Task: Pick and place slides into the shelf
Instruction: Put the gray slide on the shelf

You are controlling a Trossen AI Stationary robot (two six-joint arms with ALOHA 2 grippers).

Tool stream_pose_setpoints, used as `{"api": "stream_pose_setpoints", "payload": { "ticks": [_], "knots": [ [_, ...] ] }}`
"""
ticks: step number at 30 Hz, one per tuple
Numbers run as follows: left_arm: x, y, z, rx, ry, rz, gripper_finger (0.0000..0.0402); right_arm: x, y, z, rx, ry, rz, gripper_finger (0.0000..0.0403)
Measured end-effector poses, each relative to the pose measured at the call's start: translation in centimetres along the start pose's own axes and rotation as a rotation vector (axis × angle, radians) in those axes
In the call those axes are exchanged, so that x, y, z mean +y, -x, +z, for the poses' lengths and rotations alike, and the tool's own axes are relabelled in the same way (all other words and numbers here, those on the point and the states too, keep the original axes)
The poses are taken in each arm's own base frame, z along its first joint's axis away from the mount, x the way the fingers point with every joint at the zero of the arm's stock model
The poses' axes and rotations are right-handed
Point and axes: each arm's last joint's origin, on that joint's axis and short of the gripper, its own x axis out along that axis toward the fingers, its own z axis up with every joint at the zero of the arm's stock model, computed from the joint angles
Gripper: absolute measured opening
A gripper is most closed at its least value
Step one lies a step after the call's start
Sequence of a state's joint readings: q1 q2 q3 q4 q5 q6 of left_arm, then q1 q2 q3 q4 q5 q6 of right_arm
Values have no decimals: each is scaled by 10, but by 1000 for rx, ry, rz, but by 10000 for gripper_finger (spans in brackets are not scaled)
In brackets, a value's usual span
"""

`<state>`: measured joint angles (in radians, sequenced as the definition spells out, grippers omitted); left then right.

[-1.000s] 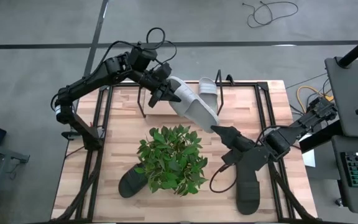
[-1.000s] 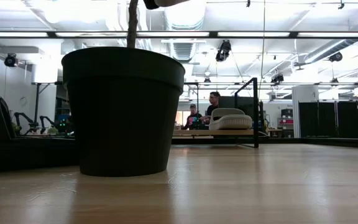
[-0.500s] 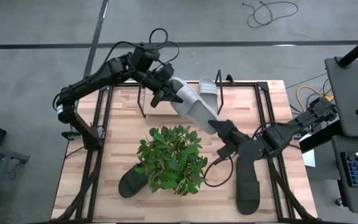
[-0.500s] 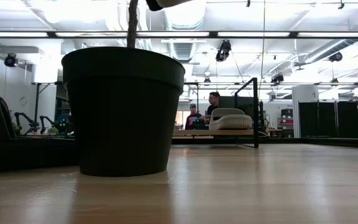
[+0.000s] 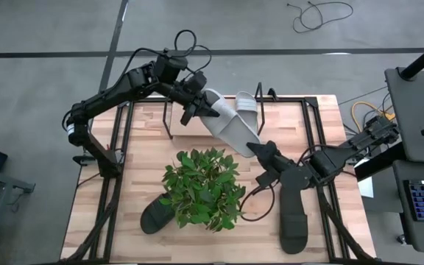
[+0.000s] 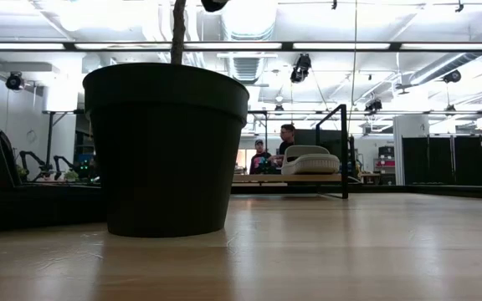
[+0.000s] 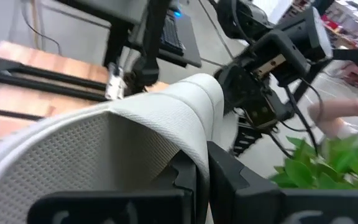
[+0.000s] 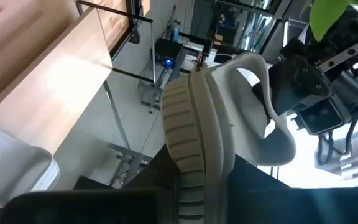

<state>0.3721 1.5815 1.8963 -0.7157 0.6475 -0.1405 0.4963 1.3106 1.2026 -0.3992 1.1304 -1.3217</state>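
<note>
Held slide: a light grey slide point(image 5: 230, 125) hangs in the air over the tabletop's point(image 5: 330, 121) far half, between the two arms.
Left gripper point(image 5: 195, 109): fingers pinch the slide's strap end.
Right gripper point(image 5: 260, 151): fingers pinch its other end, by the sole edge.
Shelf point(image 5: 169, 121): along the far edge; a second grey slide point(image 5: 246, 104) sits on it.
Plant point(image 5: 203, 188): centre, crowding the middle.
Black slides: one point(image 5: 294, 217) near the right edge, one point(image 5: 153, 215) front left.

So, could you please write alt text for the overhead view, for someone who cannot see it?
Both arms hold one light grey slide in the air between them: the left gripper at one end, the right gripper at the other. A second grey slide rests on the shelf, behind a potted plant.
</note>
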Motion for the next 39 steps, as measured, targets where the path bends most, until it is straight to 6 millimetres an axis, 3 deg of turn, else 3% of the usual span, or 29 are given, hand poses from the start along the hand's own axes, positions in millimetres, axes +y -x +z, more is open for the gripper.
{"api": "stream_pose_setpoints", "payload": {
  "ticks": [4,9,16,21,26,32,39],
  "knots": [
    [-1,1,4,-41,-116,18,24,-2,0,-1,21,-21,-11,46],
    [-1,2,9,-78,-234,40,91,-5,2,-5,37,-86,-26,45],
    [0,2,12,-112,-275,104,193,-9,6,-13,76,-150,-48,45],
    [-2,7,15,-140,-287,142,242,-17,14,-30,126,-229,-82,45],
    [-9,21,21,-201,-307,262,254,-26,25,-53,202,-299,-125,45],
    [-21,42,26,-264,-328,360,255,-33,36,-74,166,-452,-151,45],
    [-39,72,24,-300,-322,487,255,-34,38,-79,136,-776,-181,45]
  ]
}}
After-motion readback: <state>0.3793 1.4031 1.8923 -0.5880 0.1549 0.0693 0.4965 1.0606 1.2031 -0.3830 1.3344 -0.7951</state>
